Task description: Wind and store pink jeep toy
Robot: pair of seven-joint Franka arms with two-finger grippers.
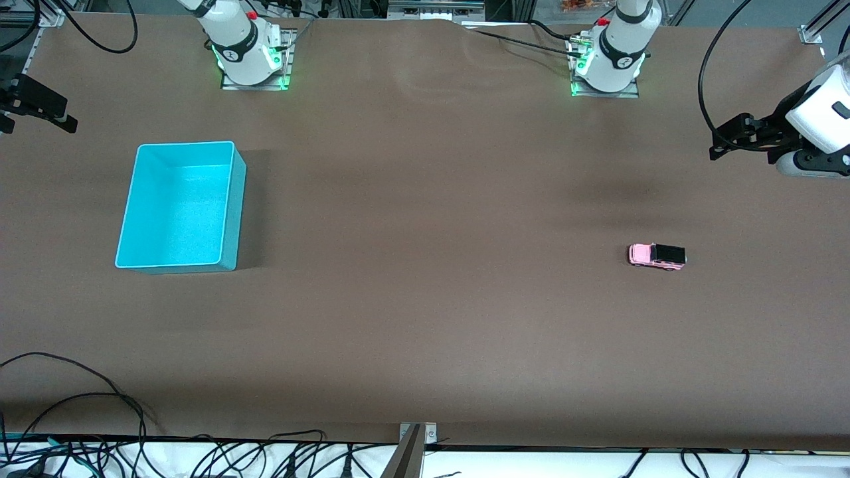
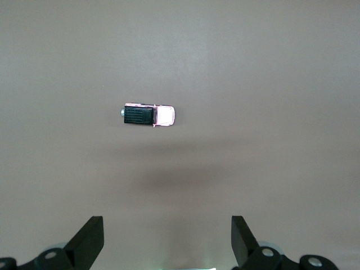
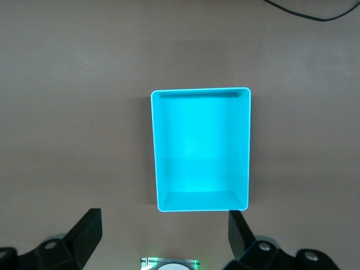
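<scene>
The pink jeep toy (image 1: 657, 256) stands on its wheels on the brown table toward the left arm's end, black roof up. It also shows in the left wrist view, the jeep (image 2: 149, 116) lying well apart from the fingers. My left gripper (image 1: 724, 141) (image 2: 167, 242) hangs high over that end of the table, open and empty. The turquoise bin (image 1: 236, 199) (image 3: 154, 152) sits empty toward the right arm's end. My right gripper (image 1: 46, 116) (image 3: 164, 236) hangs high over that end, open, with nothing between its fingers.
The two arm bases (image 1: 252, 63) (image 1: 607, 70) stand along the table's edge farthest from the front camera. Loose black cables (image 1: 80, 405) lie at the edge nearest that camera. A metal bracket (image 1: 417, 435) sits at the middle of that edge.
</scene>
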